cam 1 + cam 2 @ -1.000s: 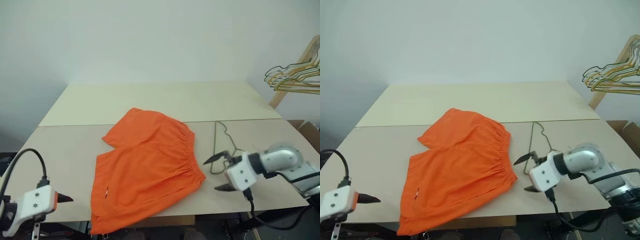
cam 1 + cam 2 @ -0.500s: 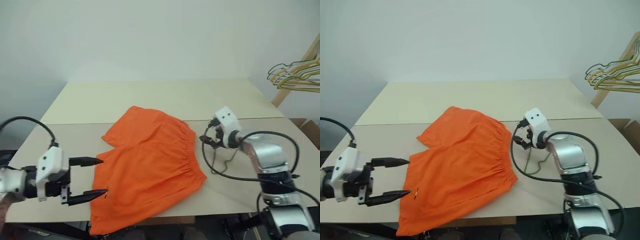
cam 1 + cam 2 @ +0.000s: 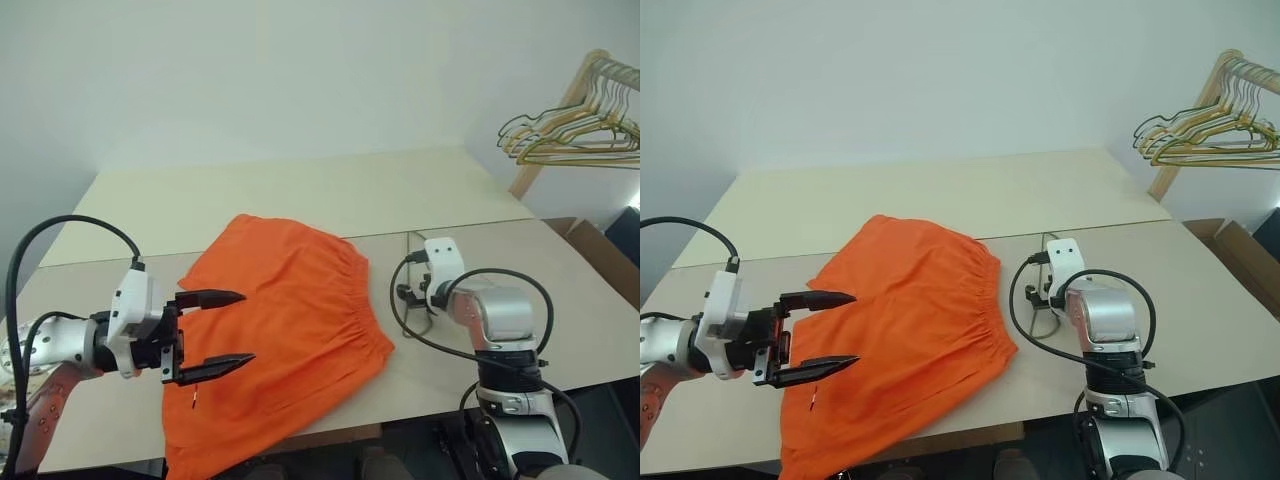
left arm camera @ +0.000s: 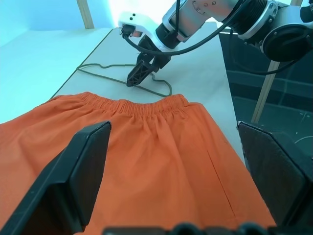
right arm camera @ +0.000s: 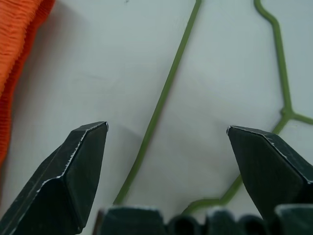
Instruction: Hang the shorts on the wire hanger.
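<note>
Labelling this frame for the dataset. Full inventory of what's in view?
shorts: one, bright orange, flat mid-table, waistband toward the robot's right.
wire hanger: one, dull olive green, flat on the table beside the waistband.
spare hangers: a cluster, gold and dark green, on a wooden rack at far right.
table: one, pale wood, two boards butted together.
left gripper: black fingers, open, over the shorts' left part.
right gripper: black fingers, open, pointing down with the hanger wire between its tips.
</note>
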`<control>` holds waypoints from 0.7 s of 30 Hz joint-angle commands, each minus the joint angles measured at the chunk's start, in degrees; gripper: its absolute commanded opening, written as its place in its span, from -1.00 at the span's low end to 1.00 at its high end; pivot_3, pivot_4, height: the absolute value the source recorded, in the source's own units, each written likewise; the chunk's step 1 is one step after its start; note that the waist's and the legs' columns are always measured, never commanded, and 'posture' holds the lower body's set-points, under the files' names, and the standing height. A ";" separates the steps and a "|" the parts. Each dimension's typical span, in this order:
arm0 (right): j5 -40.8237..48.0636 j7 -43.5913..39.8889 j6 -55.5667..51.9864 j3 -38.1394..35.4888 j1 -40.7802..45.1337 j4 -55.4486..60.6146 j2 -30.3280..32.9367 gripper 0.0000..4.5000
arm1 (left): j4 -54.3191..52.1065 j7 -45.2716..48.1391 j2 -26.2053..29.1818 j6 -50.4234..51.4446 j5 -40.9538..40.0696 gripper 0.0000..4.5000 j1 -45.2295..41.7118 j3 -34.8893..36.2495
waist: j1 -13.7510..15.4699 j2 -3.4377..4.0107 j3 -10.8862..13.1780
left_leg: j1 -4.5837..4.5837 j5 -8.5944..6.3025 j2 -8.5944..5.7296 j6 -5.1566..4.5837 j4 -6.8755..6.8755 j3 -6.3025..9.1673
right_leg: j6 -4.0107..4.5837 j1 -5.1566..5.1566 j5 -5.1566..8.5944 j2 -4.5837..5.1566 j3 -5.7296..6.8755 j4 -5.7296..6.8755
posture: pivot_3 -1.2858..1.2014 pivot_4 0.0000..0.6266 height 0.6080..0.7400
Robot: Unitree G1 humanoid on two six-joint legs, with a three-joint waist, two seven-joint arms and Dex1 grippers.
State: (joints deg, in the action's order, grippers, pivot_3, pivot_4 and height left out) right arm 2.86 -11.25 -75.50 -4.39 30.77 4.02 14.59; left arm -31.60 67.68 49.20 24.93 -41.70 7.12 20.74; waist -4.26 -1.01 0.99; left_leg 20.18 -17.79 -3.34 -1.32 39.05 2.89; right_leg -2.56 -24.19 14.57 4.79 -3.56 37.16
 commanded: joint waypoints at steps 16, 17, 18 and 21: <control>0.89 2.17 3.04 1.49 -0.17 -7.89 -4.19 0.14 | -3.41 -1.93 -0.04 -3.07 2.69 1.00 3.65 -1.10 | 0.19 -0.07 -0.51 | -0.45 -0.09 0.13 -0.15 -0.03 -0.01 | 0.04 0.37 -0.08 -0.19 -0.07 -0.03 | 0.04 -1.00 1.00; 1.00 2.32 3.01 1.37 -0.35 -8.21 -4.53 -0.02 | -3.35 -1.84 0.32 -3.25 3.29 1.00 3.67 -1.32 | 0.17 -0.07 -0.51 | -0.54 -0.10 0.16 -0.15 -0.06 -0.01 | 0.05 0.46 -0.08 -0.22 -0.08 -0.04 | 0.05 -1.00 1.00; 0.81 2.47 3.24 1.88 -0.62 -8.46 -4.58 -0.18 | -3.32 -1.75 0.50 -3.43 3.65 1.00 3.66 -1.48 | 0.18 -0.06 -0.51 | -0.66 -0.10 0.17 -0.15 -0.08 -0.01 | 0.05 0.58 -0.08 -0.24 -0.10 -0.07 | 0.05 -1.00 1.00; 0.78 2.66 3.67 2.02 -0.80 -9.26 -4.96 -0.64 | -3.18 -1.89 0.46 -3.86 4.12 1.00 3.67 -1.60 | 0.20 -0.04 -0.51 | -1.07 -0.18 0.23 -0.19 -0.18 -0.01 | 0.05 1.04 -0.08 -0.30 -0.11 -0.19 | 0.05 -1.00 1.00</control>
State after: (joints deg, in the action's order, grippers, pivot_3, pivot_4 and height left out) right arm 2.89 -8.31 -71.24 -3.68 30.87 -3.26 10.61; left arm -33.53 65.98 49.10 22.26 -38.08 11.11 18.94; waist -4.07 -1.05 0.48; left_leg 19.08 -17.97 -3.11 -1.51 38.88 2.88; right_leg -2.52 -23.11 14.50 4.49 -3.66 36.96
